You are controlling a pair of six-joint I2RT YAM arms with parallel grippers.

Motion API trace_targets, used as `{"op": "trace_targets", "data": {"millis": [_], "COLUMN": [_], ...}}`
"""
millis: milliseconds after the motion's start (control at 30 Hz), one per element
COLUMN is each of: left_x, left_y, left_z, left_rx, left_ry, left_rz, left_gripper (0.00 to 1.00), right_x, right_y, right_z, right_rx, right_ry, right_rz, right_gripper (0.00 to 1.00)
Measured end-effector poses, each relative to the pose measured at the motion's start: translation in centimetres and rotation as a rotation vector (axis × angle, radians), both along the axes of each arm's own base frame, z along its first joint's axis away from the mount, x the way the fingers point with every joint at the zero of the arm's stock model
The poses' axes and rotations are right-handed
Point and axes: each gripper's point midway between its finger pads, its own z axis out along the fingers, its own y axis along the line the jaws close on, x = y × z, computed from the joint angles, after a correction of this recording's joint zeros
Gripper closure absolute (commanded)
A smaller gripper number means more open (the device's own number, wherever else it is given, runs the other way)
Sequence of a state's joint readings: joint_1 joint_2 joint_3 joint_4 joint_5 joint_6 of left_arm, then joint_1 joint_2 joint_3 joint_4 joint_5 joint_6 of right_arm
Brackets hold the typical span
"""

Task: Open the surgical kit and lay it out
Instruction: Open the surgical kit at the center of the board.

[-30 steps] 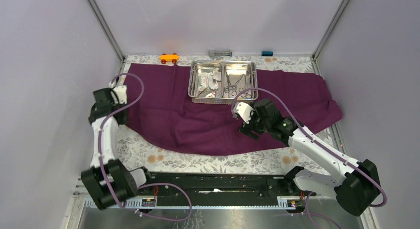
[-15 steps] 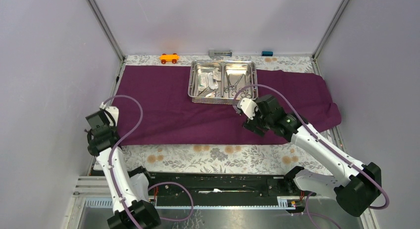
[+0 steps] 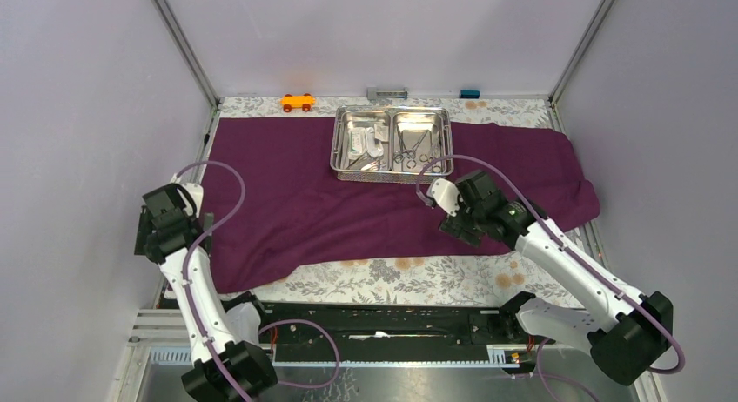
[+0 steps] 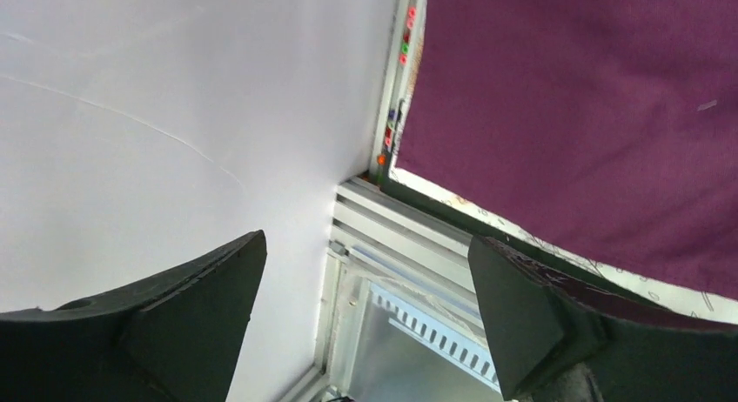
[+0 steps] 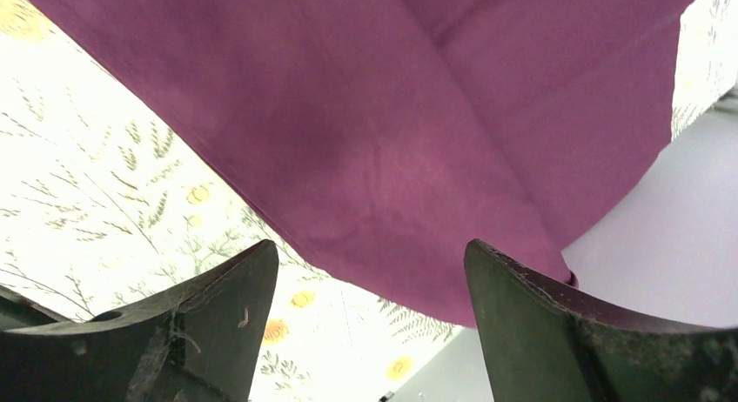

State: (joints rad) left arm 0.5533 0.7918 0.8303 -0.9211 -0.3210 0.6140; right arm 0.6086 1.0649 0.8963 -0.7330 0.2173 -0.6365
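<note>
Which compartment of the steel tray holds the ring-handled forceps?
The right compartment of the steel tray: the ring-handled forceps lie there among thin steel tools, while the left compartment holds white packets.

You have one purple cloth [image 3: 348,211], one two-compartment steel tray [image 3: 374,174], one orange toy car [image 3: 298,101], one small blue block [image 3: 470,93] and one grey bar [image 3: 386,92].

We find no readable text, label, brand or number on the purple cloth [image 3: 305,202] or steel tray [image 3: 334,145].
</note>
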Motion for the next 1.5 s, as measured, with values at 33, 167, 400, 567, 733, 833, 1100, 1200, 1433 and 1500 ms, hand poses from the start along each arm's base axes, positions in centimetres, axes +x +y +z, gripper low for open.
{"op": "trace_targets", "data": {"millis": [33, 167, 400, 567, 733, 833, 1100, 1200, 1433, 1500], "left_x": [0.4, 2.6, 8.7, 12.5, 15.8, 17.1, 18.5, 18.8, 19.3, 19.4], "left_y": [0.1, 0.1, -4.2, -8.9, -13.4, -15.5, -17.9, -18.2, -17.8, -17.7], "left_z": [0.6, 2.7, 2.7, 1.9, 0.7, -0.6, -1.6, -1.4, -1.5, -1.6], "left_rx": [-0.001, -0.029, -0.289, -0.418, -0.457, -0.466, -0.441, -0.424, -0.379, -0.369], "left_ry": [-0.009, -0.083, -0.227, -0.251, -0.217, -0.174, -0.149, -0.155, -0.166, -0.165], "left_rz": [-0.003, -0.041, -0.221, -0.371, -0.506, -0.553, -0.6, -0.61, -0.6, -0.597], "left_gripper": [0.01, 0.01, 0.01, 0.01, 0.01, 0.01, 0.01, 0.01, 0.01, 0.01], "right_x": [0.0, 0.6, 2.4, 4.0, 6.6, 7.9, 7.4, 5.8, -0.4, -1.4], "right_y": [-0.4, -3.7, -12.9, -17.9, -20.7, -21.3, -23.7, -24.6, -24.0, -23.7], "right_z": [0.0, -0.4, -2.3, -3.0, -4.1, -5.6, -11.2, -11.5, -12.1, -12.0], "right_rx": [-0.011, -0.036, -0.009, 0.03, 0.059, 0.069, 0.087, 0.097, 0.087, 0.082], "right_ry": [0.002, 0.022, 0.096, 0.113, 0.128, 0.163, 0.335, 0.359, 0.43, 0.435], "right_rz": [-0.009, -0.107, -0.463, -0.651, -0.756, -0.773, -0.833, -0.847, -0.832, -0.822], "right_gripper": [0.15, 0.15, 0.15, 0.14, 0.13, 0.13, 0.37, 0.48, 0.84, 0.99]}}
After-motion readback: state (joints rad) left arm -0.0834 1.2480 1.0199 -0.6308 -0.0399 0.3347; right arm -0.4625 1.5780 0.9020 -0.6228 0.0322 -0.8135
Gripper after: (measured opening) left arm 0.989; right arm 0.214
